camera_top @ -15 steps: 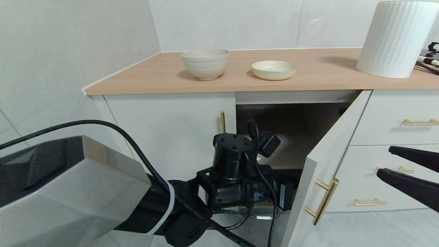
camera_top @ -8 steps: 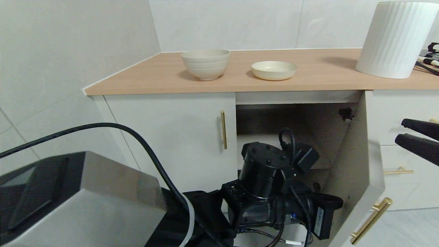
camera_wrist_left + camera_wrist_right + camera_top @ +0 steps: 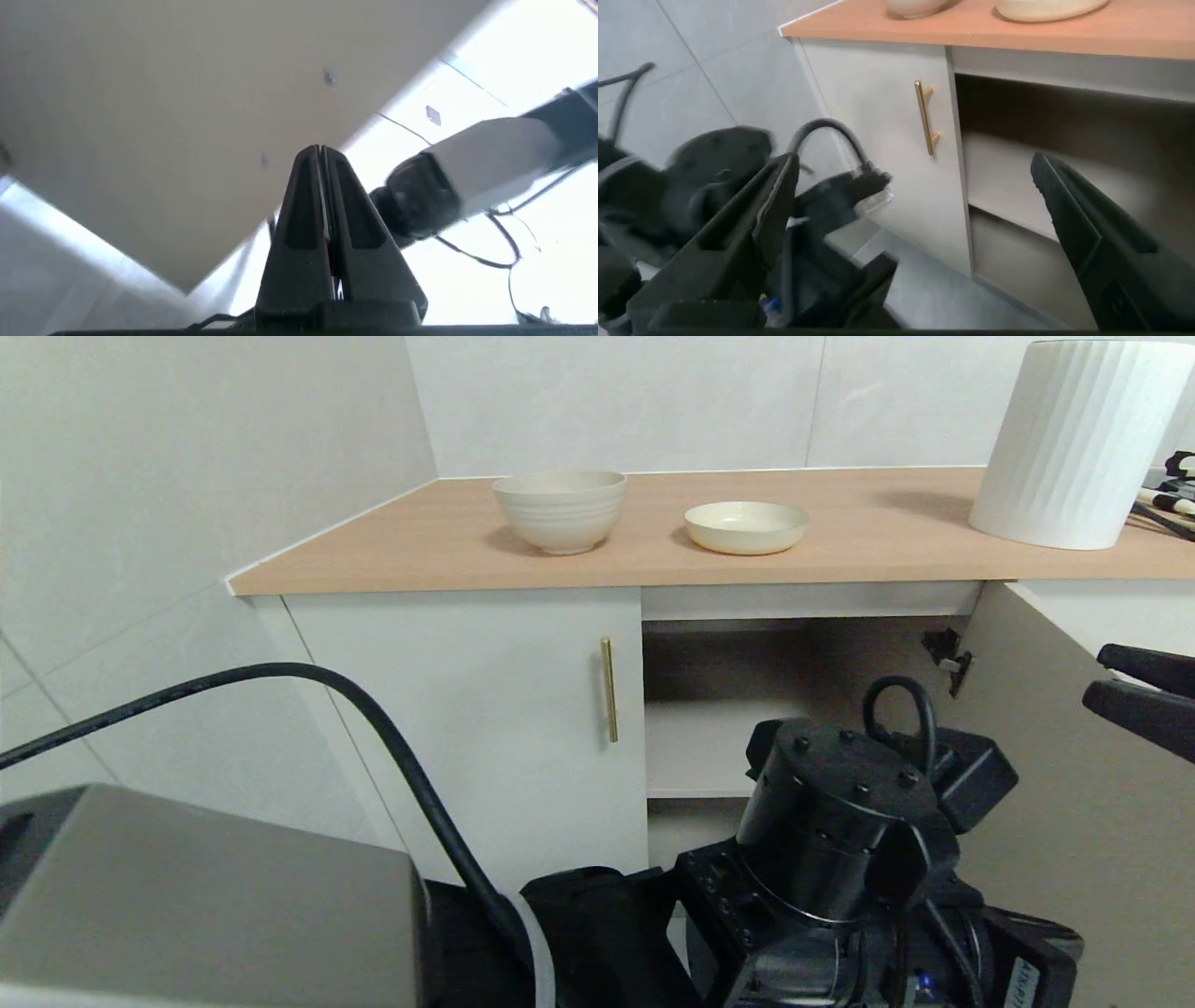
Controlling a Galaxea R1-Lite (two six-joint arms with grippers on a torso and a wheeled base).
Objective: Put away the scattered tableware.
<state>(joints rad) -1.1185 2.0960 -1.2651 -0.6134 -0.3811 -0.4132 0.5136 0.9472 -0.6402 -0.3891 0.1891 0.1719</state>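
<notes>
Deep bowl and shallow dish to its right stand apart on the countertop above the open cabinet, judged rigid, smooth, light and breakable, best pinched at the rim; left gripper pressed together, right gripper spread wide, both empty.

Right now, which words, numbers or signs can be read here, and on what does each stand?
Nothing can be read with certainty.
Dark letters on the label of the black wrist housing: too small and cut off to read.
No print on the bowl, plate or cabinet door.
</notes>
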